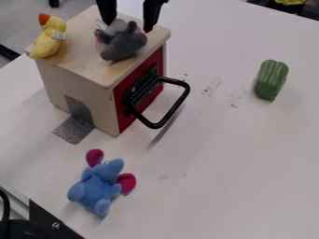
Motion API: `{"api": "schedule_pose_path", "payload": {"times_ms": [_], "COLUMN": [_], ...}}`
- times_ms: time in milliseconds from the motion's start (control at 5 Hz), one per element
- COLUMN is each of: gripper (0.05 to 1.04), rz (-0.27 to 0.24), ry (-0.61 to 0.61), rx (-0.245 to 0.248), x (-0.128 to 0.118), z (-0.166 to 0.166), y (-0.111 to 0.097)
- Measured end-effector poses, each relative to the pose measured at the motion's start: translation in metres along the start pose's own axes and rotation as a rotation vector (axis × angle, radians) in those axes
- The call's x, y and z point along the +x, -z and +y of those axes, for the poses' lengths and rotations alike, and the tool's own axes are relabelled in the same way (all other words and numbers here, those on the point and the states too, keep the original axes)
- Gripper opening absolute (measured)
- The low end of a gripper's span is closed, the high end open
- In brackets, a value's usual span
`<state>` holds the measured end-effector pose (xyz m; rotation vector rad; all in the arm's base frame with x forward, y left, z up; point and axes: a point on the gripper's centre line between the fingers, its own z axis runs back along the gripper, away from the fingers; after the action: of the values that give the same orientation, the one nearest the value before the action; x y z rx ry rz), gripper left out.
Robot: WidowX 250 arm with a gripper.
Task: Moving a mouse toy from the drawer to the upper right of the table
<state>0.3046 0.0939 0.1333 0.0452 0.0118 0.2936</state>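
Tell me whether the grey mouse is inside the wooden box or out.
Out: the grey mouse lies on top of the wooden box.

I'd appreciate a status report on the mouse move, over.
Gripper open, at the grey mouse. Mouse lying on top of the box, duck beside it. Green toy on table's right, possibly near the route.

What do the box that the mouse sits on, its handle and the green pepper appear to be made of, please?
The box looks like pale, smooth wood, perhaps plywood, going by the faint grain on its top. Its handle is glossy black, either plastic or painted metal. The green pepper is probably molded plastic or rubber, judging by its even color and soft sheen.
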Motion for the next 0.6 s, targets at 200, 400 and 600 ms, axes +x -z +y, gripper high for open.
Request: {"api": "schedule_pose_path", "payload": {"times_ms": [200,400,600], "gripper": [1.0,0.956,0.723], "rz": [0.043,0.067,0.055], "ry": [-0.017,-0.026,-0.028], "rx": [0.012,0.025,0.021], "x": [-0.002,-0.006,-0.008], "z": [0.004,0.005,0.005], "y": [0.017,0.029,0.031]}}
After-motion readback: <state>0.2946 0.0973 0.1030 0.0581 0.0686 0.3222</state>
